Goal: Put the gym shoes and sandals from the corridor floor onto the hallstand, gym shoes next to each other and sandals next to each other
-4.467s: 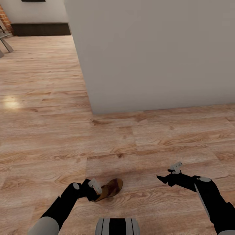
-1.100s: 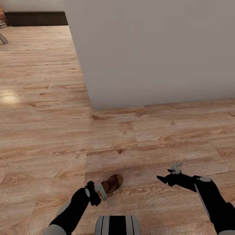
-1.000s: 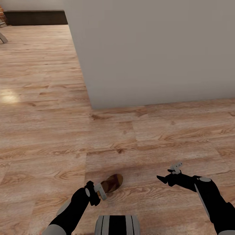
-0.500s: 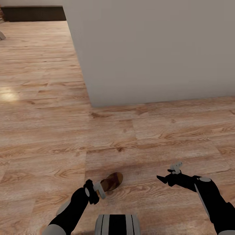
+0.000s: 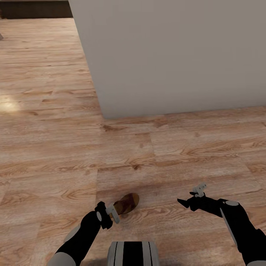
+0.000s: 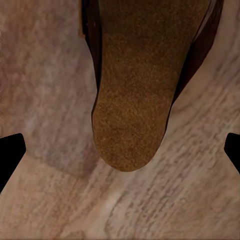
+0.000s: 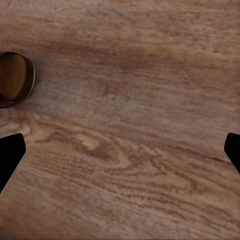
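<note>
Left claw (image 5: 112, 214) at sandal (image 5: 125, 203) heel

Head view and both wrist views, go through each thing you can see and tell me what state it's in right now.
Dark brown leather sandal with tan footbed: lying on the wood-plank floor, not gripped.
Left gripper: jaws open, at the sandal's near end.
Right gripper: jaws open, empty, above bare floor.
Pale grey wall: standing, corner meets the floor.
</note>
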